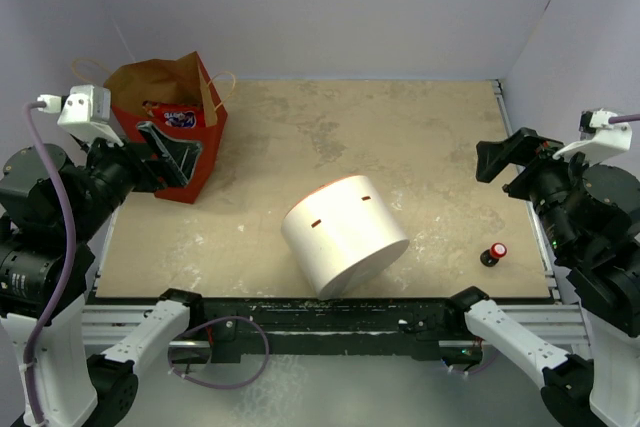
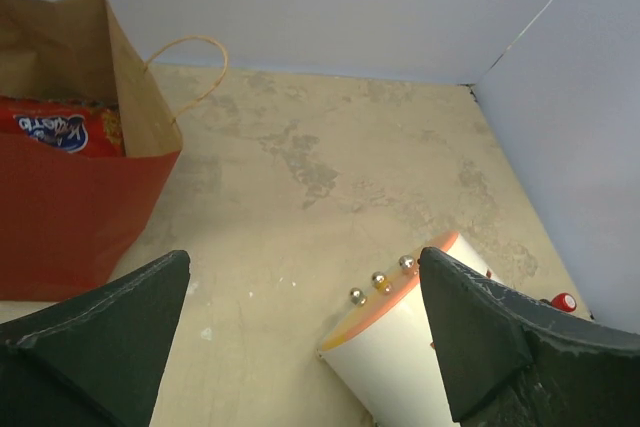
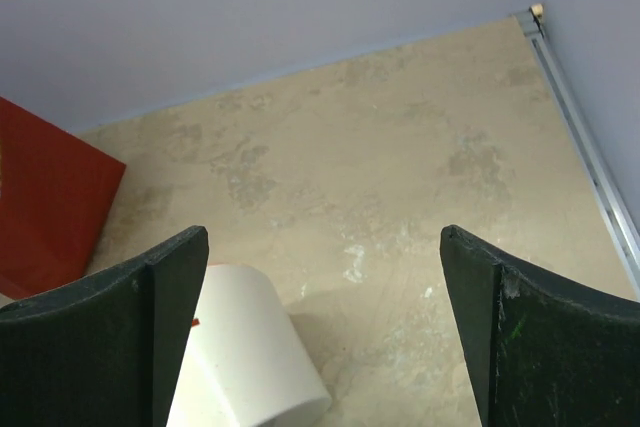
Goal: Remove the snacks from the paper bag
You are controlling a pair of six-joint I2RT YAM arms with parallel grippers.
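The paper bag (image 1: 201,135) stands upright at the table's far left corner, red outside and brown inside, its mouth open. Among the snacks, only a red cookie bag with a blue logo (image 1: 170,113) shows in the mouth; anything else inside is hidden. My left gripper (image 1: 180,159) hovers open just in front of the bag's near side, holding nothing. The left wrist view shows the paper bag (image 2: 70,212) and the cookie bag (image 2: 55,132) to the left of my left gripper (image 2: 305,332). My right gripper (image 1: 503,169) stands open at the far right, empty.
A large white cylinder (image 1: 345,234) with an orange rim lies on its side mid-table, also seen as the white cylinder (image 2: 400,352) and the white cylinder (image 3: 250,362). A small red-capped black object (image 1: 493,253) stands near the front right. Walls close the back and right sides.
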